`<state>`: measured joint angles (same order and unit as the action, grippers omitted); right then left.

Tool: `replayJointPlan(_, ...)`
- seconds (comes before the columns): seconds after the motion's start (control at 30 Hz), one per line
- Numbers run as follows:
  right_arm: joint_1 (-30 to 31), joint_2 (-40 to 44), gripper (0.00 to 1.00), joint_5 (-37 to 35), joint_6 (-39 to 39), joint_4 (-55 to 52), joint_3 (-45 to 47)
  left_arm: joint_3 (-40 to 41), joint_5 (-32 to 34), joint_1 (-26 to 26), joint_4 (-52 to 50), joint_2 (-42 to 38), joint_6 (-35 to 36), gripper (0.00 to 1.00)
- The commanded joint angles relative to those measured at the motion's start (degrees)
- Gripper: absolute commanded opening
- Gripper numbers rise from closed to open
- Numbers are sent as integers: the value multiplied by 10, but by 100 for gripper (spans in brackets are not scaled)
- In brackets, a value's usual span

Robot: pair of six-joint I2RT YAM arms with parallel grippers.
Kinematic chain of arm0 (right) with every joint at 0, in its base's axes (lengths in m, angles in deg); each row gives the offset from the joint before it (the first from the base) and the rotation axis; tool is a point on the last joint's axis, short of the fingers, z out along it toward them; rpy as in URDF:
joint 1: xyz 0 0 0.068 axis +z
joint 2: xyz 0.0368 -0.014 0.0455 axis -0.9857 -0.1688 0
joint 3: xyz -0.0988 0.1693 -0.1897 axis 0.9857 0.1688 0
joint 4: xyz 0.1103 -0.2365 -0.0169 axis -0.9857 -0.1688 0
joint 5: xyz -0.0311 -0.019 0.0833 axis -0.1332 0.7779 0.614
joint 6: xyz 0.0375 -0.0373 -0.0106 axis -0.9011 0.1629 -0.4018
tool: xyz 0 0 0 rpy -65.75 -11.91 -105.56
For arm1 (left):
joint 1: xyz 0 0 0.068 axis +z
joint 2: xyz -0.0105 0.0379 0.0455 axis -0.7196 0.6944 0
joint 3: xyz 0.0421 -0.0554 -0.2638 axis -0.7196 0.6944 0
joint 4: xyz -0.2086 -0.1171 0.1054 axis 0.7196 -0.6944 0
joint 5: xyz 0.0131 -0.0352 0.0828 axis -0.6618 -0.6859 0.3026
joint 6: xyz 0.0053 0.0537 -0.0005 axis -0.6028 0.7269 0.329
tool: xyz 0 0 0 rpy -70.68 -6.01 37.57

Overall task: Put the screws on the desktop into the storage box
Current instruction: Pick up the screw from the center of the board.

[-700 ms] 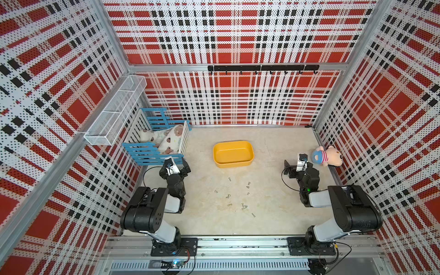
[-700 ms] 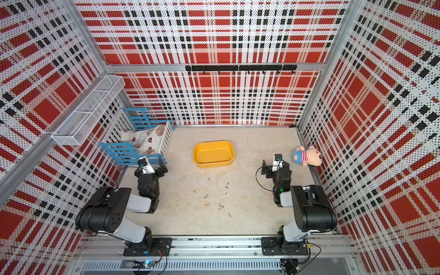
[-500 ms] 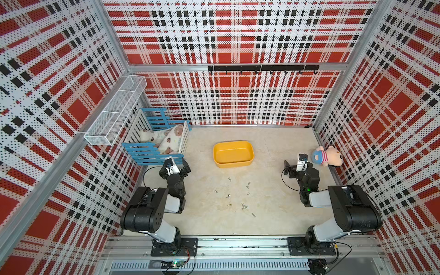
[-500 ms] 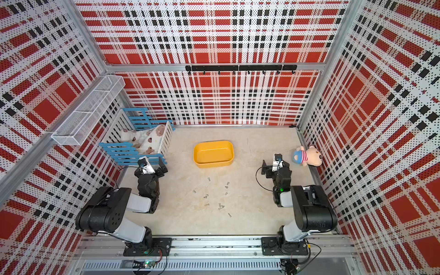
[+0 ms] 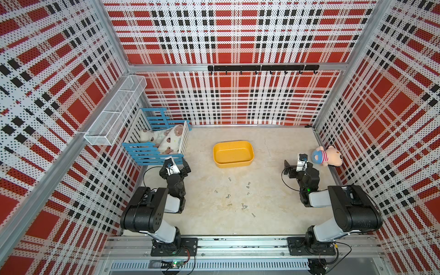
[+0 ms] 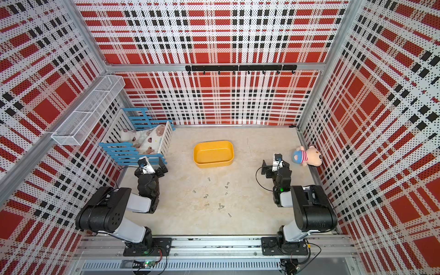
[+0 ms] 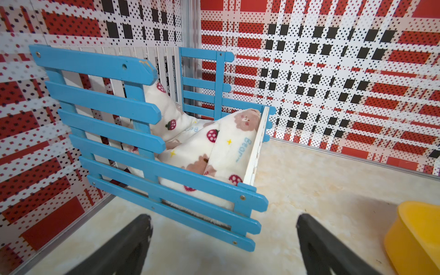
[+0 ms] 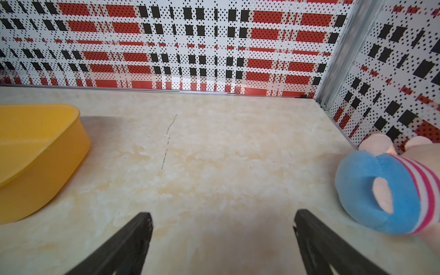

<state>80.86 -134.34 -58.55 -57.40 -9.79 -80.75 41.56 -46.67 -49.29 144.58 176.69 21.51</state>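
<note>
I see the screws [image 5: 234, 196], roughly a dozen though too small to count surely, scattered on the desktop [image 5: 273, 202], on the robot's side of the yellow storage box [image 5: 232, 154], not touching it. The left gripper [image 7: 223, 219] and the right gripper [image 8: 222, 214] both stand spread wide, gripping nothing.

Around me stand walls of perforated panels printed in red, black and white plaid [image 5: 238, 35], joined by silver aluminium posts [image 5: 112, 35]. On the back wall hangs a long black hook rail [image 5: 262, 68]. A white wire-mesh basket [image 5: 114, 114] is fixed to my left wall. Under it, a blue-and-white slatted wooden crate [image 5: 147, 154] stands on the beige, faintly marbled desktop [image 5: 273, 209] and holds what seems to be a soft printed blanket [image 7: 226, 147]. The light is bright and even.
</note>
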Motion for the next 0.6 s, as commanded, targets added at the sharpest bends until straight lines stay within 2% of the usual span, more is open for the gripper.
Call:
replayJointPlan(0.0, -2, -1, 100, -4, -3, 9, -6, -3, -6, 5, 10, -1, 0, 99)
replayJointPlan(0.33, -2, -2, 100, -4, -3, 7, -7, -2, -20, 10, 10, -1, -2, 99)
replayJointPlan(0.4, -2, 5, 100, -21, -8, -17, -19, -1, -19, 10, 10, -2, -2, 99)
replayJointPlan(0.43, -2, 22, 100, -27, -12, -78, -49, -1, -19, 9, 12, -3, -2, 97)
replayJointPlan(0.47, -2, 37, 100, -43, -21, -201, -107, -7, -14, 3, -3, -15, 3, 94)
replayJointPlan(0.53, 0, 36, 100, -44, -27, -370, -210, -40, 34, -17, -99, -62, 13, 91)
replayJointPlan(0.57, 11, 37, 100, -66, -25, -400, -234, -62, 71, -31, -156, -88, 15, 91)
